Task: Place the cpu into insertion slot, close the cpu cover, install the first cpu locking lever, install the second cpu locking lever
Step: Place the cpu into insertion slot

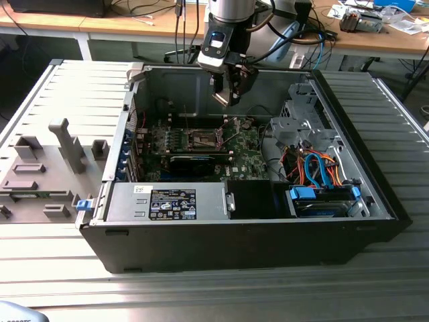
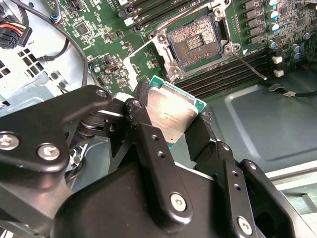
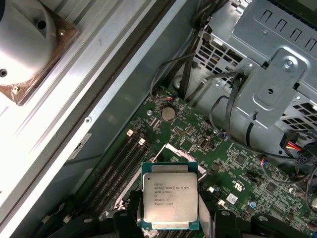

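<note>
Above the socket (image 1: 203,139), inside the open computer case (image 1: 375,201), the gripper (image 1: 231,90) hangs clear of the green board (image 1: 249,159) and touches nothing on it.

Grip: the two black fingers (image 2: 148,134) are clenched on the chip (image 2: 173,111), one pressing each of two opposite edges. In the first wrist view the chip (image 3: 170,198) shows its grey metal top, framed by a narrow green border.

Position of the chip: it is held in the air, up and away from the socket, well apart from the socket's rim.

Socket: in the second wrist view the socket (image 2: 195,42) lies uncovered, its field of fine contacts exposed inside a shiny metal rim. The cover (image 2: 141,57), a silver frame plate, shows on the side of the socket nearest the chip; its exact angle cannot be told. A thin metal lever (image 2: 250,65) runs out from one corner of the socket across the long black slots beside it.

Surroundings: a coin battery (image 3: 168,114) sits on the board near the socket. The metal drive cage (image 1: 301,124) stands well apart from the socket, toward the exterior view's right. A grey labelled box (image 1: 174,201) lies between the socket and the case's near wall. The case rests on a ribbed metal table (image 1: 201,295).
</note>
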`<state>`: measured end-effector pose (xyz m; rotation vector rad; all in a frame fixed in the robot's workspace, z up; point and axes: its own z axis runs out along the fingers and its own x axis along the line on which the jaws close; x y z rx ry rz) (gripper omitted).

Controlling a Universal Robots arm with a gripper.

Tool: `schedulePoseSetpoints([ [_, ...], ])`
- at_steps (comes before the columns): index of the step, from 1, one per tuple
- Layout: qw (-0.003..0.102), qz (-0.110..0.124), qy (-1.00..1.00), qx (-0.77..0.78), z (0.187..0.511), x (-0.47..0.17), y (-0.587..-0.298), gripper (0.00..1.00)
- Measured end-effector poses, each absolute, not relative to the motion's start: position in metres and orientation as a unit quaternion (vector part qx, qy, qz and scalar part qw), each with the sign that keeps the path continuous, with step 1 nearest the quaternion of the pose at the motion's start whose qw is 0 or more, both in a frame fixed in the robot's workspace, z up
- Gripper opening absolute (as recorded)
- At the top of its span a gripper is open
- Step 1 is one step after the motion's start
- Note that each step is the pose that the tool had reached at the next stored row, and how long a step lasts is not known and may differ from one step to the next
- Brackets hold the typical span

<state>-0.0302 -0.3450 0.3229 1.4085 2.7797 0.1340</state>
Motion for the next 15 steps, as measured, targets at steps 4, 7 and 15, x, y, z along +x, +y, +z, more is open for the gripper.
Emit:
schedulePoseSetpoints([
  [4, 0.011, 0.043, 0.891, 0.453, 0.3229, -0.0302, -0.345, 0.54],
  [7, 0.011, 0.043, 0.89, 0.454, 0.3229, -0.0302, -0.345, 0.54],
  [15, 0.011, 0.043, 0.889, 0.456, 0.3229, -0.0302, -0.345, 0.54],
])
